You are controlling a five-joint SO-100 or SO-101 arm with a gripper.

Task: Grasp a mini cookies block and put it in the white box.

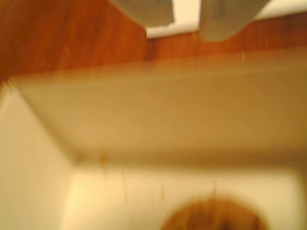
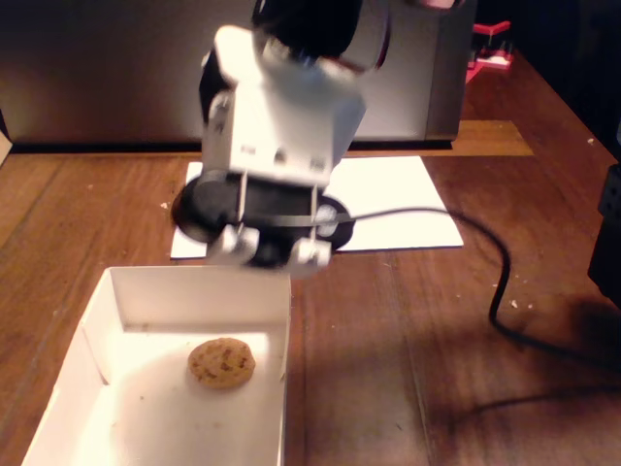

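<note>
From my seat, the fixed view shows one mini cookie (image 2: pixel 221 363) lying flat on the floor of the white box (image 2: pixel 107 335), roughly in its middle and clear of all four walls. The box sits at the near left corner of the wooden bench (image 2: pixel 388 369). My gripper (image 2: pixel 270 250) hangs above the box's far wall, and its fingertips are apart with nothing between them. Behind it, toward the far edge of the bench, lies a flat white paper sheet (image 2: pixel 398 199), and a black cable (image 2: pixel 490 262) trails over the right side. The wrist view is badly blurred; I make out the box's wall (image 1: pixel 158 115) and a brown cookie (image 1: pixel 213 218) at the bottom edge.
</note>
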